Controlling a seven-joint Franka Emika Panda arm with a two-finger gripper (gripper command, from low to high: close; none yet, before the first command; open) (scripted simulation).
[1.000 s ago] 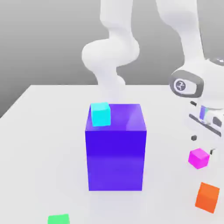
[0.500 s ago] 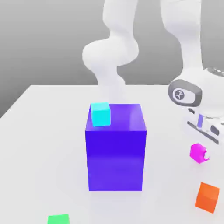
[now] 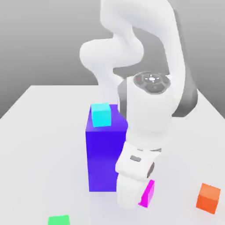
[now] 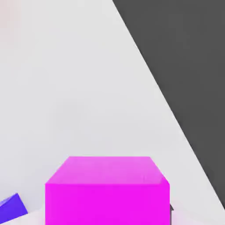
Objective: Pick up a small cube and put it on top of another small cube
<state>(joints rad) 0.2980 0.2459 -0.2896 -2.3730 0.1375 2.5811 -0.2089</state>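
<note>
The small cube (image 3: 147, 194) is plain magenta-pink. It sits at the tip of my gripper (image 3: 141, 197), low over the table just in front of the big blue-purple block (image 3: 102, 154), and the white hand hides much of it. In the hand view the same small cube (image 4: 107, 189) looms very near, with white table beyond it. My gripper is shut on this cube. A cyan cube (image 3: 100, 114) rests on top of the blue-purple block, at its near corner on the exterior view's left.
An orange cube (image 3: 208, 197) lies on the white table (image 3: 39, 132) at the exterior view's right front. A green cube (image 3: 59, 220) lies at the front left. A corner of the blue-purple block (image 4: 11, 208) shows in the hand view, and the table edge runs diagonally there.
My gripper closed on the magenta cube at the exterior view's right. The arm then swung left with it, ending in front of the blue-purple block.
</note>
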